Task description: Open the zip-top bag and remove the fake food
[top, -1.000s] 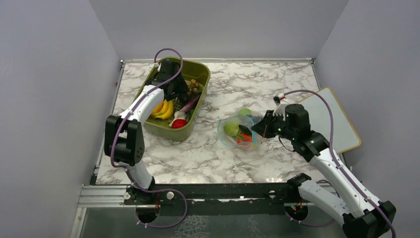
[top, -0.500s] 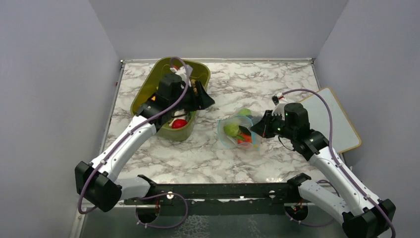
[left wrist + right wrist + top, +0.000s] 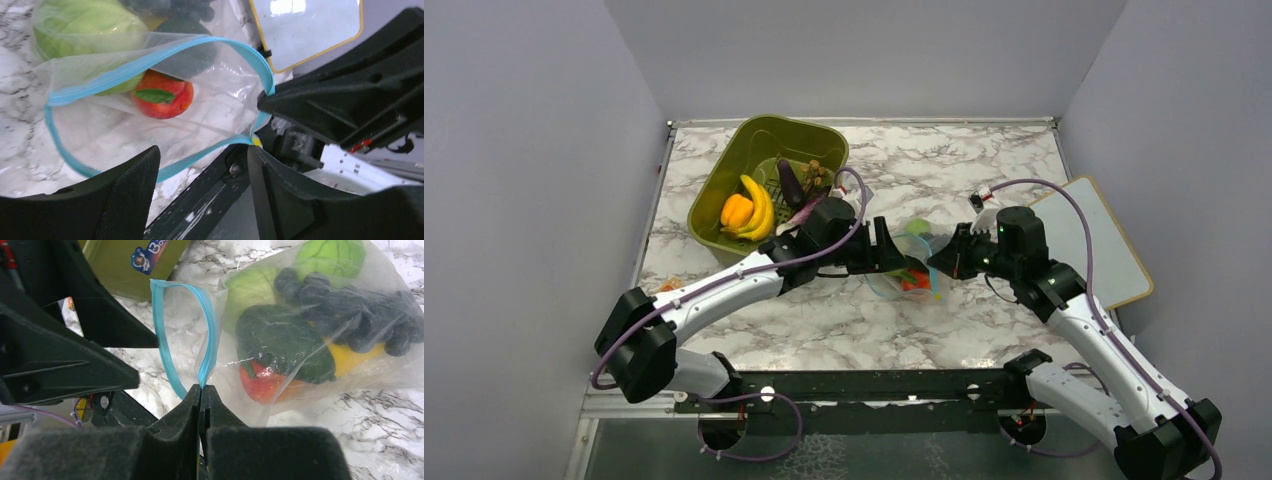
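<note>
The zip-top bag (image 3: 916, 282) lies mid-table with its mouth open; its blue strip (image 3: 150, 57) forms a loop. Inside are fake food pieces: a light green round piece (image 3: 85, 25), a red-orange fruit (image 3: 162, 95), a dark green piece (image 3: 280, 340), a dark purple cluster (image 3: 350, 305) and a yellow piece (image 3: 355, 357). My right gripper (image 3: 944, 262) is shut on the bag's zipper strip (image 3: 201, 386). My left gripper (image 3: 900, 262) is open at the bag's mouth, and the near lip of the strip lies just beyond its fingertips (image 3: 127, 195).
A green bin (image 3: 769, 122) at the back left holds a banana bunch (image 3: 757, 205), an orange bell pepper (image 3: 736, 210) and a purple eggplant (image 3: 790, 183). A white board with a yellow edge (image 3: 1104, 250) lies at the right. The two grippers are close together.
My left arm has swung out of the green bin and across to the bag's mouth. My right gripper has kept its hold on the strip, nearly still.
</note>
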